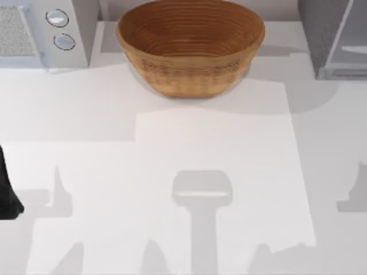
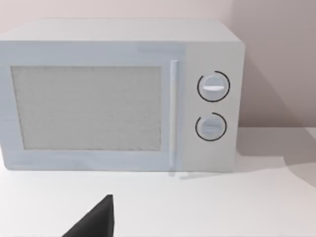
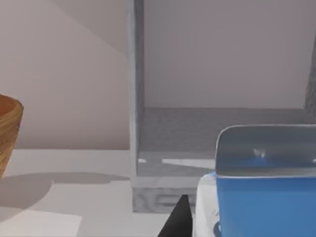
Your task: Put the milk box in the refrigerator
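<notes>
While the milk box (image 3: pixel 261 197) sits close under the right wrist camera, apparently carried, I cannot tell how the right gripper is set. Ahead of it the refrigerator (image 3: pixel 197 133) stands open, shelf bare. Best to carry the carton level over the sill and deep inside. Beside it a woven bowl (image 1: pixel 190 46) rests on the white table (image 1: pixel 172 143); the left arm idles facing the microwave (image 2: pixel 118 96).

Table (image 1: pixel 172 172) centre & lower frame: open, free passage. Upper edge crowded: white microwave (image 1: pixel 40 31) upper left, woven bowl (image 1: pixel 190 46) upper centre, refrigerator (image 1: pixel 335 37) upper right. Narrow gaps either side of bowl. Right wrist view: fridge cavity (image 3: pixel 222 128) open; milk box (image 3: pixel 261 192) close in front.
</notes>
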Action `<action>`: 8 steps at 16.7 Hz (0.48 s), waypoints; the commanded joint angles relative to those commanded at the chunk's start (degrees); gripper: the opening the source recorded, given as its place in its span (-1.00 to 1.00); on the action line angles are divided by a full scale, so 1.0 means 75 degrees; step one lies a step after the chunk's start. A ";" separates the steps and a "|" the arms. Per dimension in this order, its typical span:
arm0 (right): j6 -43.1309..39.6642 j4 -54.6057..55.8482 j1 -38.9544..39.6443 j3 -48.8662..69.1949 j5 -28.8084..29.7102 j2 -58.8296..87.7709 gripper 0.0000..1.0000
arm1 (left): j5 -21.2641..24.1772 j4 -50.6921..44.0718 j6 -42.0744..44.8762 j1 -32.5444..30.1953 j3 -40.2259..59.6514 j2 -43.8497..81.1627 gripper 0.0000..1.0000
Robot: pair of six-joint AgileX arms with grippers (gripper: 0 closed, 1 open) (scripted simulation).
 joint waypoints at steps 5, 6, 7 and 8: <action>-0.0090 0.1465 -0.0310 0.1205 -0.0298 0.2283 -1.00 | 0.0000 0.0000 0.0000 0.0000 0.0000 0.0000 1.00; -0.0080 0.1806 -0.0384 0.1476 -0.0385 0.2955 -1.00 | 0.0000 0.0000 0.0000 0.0000 0.0000 0.0000 1.00; -0.0060 0.2156 -0.0461 0.1752 -0.0476 0.3671 -1.00 | 0.0000 0.0000 0.0000 0.0000 0.0000 0.0000 1.00; -0.0034 0.2513 -0.0543 0.2034 -0.0570 0.4423 -1.00 | 0.0000 0.0000 0.0000 0.0000 0.0000 0.0000 1.00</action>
